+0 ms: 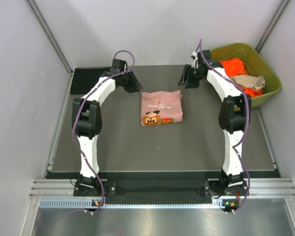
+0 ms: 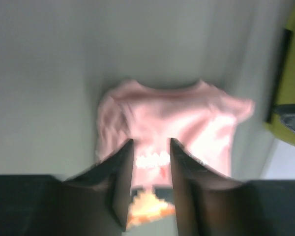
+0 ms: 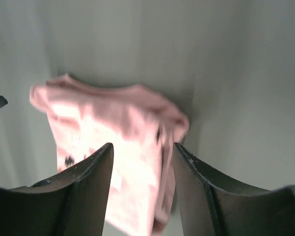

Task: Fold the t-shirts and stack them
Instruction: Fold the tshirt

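While left jaws and right jaws hang parted, empty, pink t-shirt (image 1: 161, 105) lies folded at bench (image 1: 113, 142) centre.
Top view shows olive bin (image 1: 263, 63), 2 o'clock, holding orange t-shirt (image 1: 234, 66), tan t-shirt (image 1: 249, 81); wrist views blur soft pink cloth.

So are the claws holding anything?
No. Both the left claw and right claw are open and empty; the pink shirt lies folded on the table.

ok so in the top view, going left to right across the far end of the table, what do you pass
black shirt → left tool → pink shirt → right tool → bin
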{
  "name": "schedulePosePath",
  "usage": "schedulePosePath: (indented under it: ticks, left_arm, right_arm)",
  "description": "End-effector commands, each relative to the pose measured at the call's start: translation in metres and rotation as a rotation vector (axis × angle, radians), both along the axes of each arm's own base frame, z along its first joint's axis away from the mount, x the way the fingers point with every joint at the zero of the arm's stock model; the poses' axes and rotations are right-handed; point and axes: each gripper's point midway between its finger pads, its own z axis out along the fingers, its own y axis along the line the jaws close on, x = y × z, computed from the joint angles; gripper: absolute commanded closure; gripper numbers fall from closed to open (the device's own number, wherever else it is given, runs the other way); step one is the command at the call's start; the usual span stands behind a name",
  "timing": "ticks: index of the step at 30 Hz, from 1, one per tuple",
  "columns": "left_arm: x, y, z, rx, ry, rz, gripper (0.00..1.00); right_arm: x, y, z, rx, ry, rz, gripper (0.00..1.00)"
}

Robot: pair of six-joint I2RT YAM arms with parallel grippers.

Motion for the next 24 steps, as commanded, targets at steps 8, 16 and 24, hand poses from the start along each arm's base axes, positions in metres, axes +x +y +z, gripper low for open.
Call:
schedulePosePath:
  ticks: [8,16,24]
  left_arm:
    - [-0.057,-0.078,0.031,-0.33,-0.078,-0.212,0.88]
    - [-0.027,-0.088,-0.006,-0.369,-0.061,-0.204,0.93]
    - [-0.003,-0.059,-0.051,-0.292,0.0,-0.155,0.96]
  right_arm:
    - [-0.07,0.068,0.039,0.304,0.028,0.173,0.76]
    - [-0.111,0.09,0.006,0.38,0.149,0.265,1.0]
    - [-0.138,0.061,-0.043,0.323,0.242,0.246,1.0]
